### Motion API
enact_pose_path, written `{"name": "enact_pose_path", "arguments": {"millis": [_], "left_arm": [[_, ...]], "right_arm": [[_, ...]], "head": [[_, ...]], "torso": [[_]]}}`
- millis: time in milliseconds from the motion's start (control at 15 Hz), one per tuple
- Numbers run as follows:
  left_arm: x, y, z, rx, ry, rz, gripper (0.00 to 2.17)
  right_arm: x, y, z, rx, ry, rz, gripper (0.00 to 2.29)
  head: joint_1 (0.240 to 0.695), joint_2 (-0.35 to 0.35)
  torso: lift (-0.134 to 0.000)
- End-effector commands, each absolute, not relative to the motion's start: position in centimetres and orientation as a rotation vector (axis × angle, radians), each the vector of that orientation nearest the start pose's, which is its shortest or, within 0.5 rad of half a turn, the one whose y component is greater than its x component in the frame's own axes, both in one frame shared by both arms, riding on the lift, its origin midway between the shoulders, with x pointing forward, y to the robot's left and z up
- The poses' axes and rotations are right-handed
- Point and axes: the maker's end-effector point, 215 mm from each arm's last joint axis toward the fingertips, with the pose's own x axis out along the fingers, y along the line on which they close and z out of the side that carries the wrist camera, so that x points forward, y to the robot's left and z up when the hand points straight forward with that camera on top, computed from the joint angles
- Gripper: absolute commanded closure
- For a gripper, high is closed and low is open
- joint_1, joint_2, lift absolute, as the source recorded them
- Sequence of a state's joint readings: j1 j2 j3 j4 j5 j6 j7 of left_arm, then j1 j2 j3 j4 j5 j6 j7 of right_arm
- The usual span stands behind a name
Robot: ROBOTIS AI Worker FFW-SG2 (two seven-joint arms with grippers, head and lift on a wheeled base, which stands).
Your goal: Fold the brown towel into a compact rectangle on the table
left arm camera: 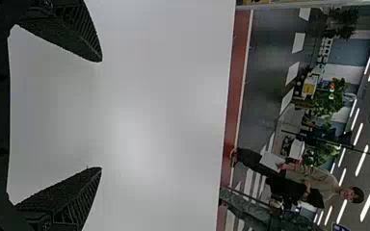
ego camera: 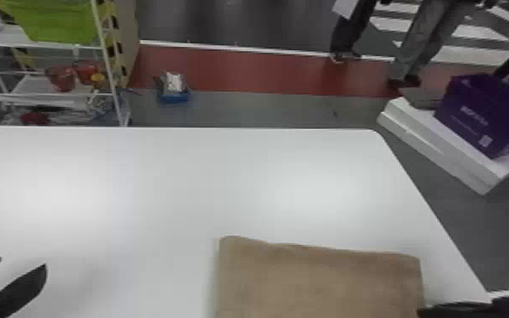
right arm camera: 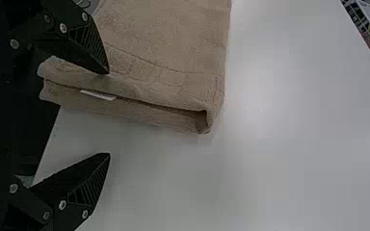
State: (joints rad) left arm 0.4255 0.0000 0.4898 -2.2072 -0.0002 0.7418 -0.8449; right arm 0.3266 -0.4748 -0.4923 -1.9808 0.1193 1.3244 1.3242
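1 towel [ego camera: 321, 283], near right, folded | right gripper [right arm camera: 109, 113], wide, at layered edge | left gripper [left arm camera: 101, 115], wide, near left | risk: skewed fold from top-ply-only pinch

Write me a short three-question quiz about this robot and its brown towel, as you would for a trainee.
1. True or false: the left arm's jaws are closed around the brown towel.

2. Multiple choice: how do the right arm's jaws stand?
a) shut on the towel's edge
b) apart from each other
c) shut, away from the towel

3. Short answer: what colour is the small tag that peeks out between the towel's layers on the table?

Key: 1. False, they are open over the table with nothing between them; 2. b; 3. White
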Motion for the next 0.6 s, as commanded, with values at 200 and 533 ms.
{"name": "enact_pose_path", "arguments": {"millis": [200, 533], "left_arm": [[38.5, 32.1, -40.1, -0.141, 0.5, -0.334, 0.08], [38.6, 32.2, -40.1, -0.142, 0.5, -0.331, 0.08]], "right_arm": [[31.3, -39.4, -44.7, 0.34, 1.113, 0.458, 0.41], [32.5, -38.0, -44.7, 0.33, 1.126, 0.47, 1.03]], "head": [[0.695, -0.139], [0.695, -0.107]], "torso": [[-0.134], [-0.134]]}}
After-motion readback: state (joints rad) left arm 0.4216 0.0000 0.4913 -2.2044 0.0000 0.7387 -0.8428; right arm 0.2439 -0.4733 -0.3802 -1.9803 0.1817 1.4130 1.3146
